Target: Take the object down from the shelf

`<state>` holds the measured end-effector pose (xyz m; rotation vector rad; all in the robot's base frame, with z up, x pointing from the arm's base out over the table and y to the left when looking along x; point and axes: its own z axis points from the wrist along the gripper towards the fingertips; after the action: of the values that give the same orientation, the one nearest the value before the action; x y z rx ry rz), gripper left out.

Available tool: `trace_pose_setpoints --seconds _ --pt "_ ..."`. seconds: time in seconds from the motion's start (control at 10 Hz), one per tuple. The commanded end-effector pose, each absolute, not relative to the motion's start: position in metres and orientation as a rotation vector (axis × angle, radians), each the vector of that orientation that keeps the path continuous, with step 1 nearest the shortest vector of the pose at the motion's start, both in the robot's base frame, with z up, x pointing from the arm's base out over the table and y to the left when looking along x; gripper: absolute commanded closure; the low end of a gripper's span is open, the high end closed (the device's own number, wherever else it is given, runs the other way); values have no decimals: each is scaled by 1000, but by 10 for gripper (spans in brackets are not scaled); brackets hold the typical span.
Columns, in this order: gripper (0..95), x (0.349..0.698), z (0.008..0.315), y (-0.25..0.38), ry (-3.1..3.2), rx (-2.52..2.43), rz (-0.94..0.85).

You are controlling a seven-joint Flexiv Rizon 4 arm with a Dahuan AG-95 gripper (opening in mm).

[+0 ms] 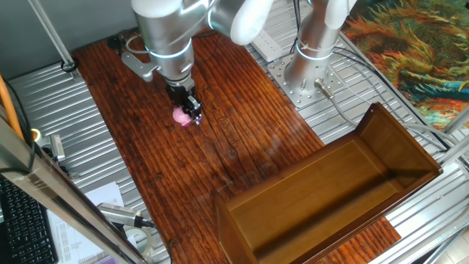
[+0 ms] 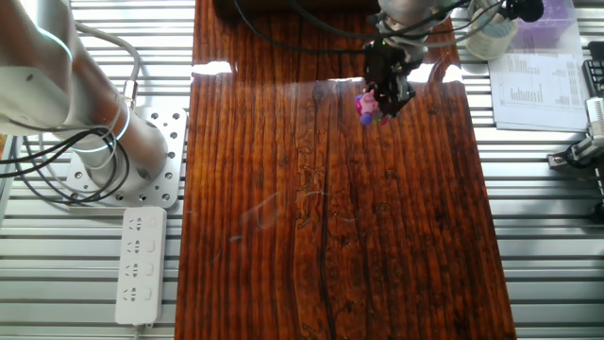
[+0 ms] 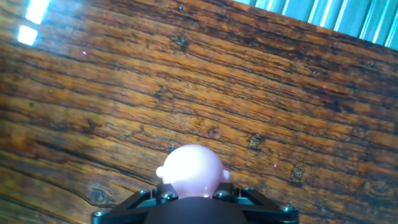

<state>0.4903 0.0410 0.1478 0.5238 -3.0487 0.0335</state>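
Observation:
The object point(image 1: 180, 115) is a tiny rounded pink item with a small purple bit. My gripper point(image 1: 188, 110) is shut on it and holds it well above the reddish striped tabletop, far from the shelf. In the other fixed view the gripper point(image 2: 382, 102) holds the object point(image 2: 368, 104) near the table's far right part. In the hand view the pink round object point(image 3: 191, 171) fills the space between my jaws at the bottom edge. The shelf point(image 1: 322, 194) is a large brown polished-wood open box lying at the front right, with nothing in it.
The arm's grey base point(image 1: 311, 55) stands on a metal plate at the back right. A white power strip point(image 2: 140, 264) lies on the metal slats. Papers point(image 2: 538, 90) and a keyboard point(image 1: 26, 220) sit beside the table. A colourful cloth point(image 1: 410, 51) is at the far right.

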Motion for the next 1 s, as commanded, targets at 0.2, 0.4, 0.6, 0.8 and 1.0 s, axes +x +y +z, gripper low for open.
trace_pose_setpoints --seconds 0.2,0.4,0.6,0.8,1.0 --pt "950 491 148 41 -3046 197 25" --pt "950 491 148 41 -3034 195 29" --pt "950 495 148 33 -3029 210 29" --pt "950 504 146 8 -3026 254 21" --pt "950 510 144 -17 -3021 296 20"
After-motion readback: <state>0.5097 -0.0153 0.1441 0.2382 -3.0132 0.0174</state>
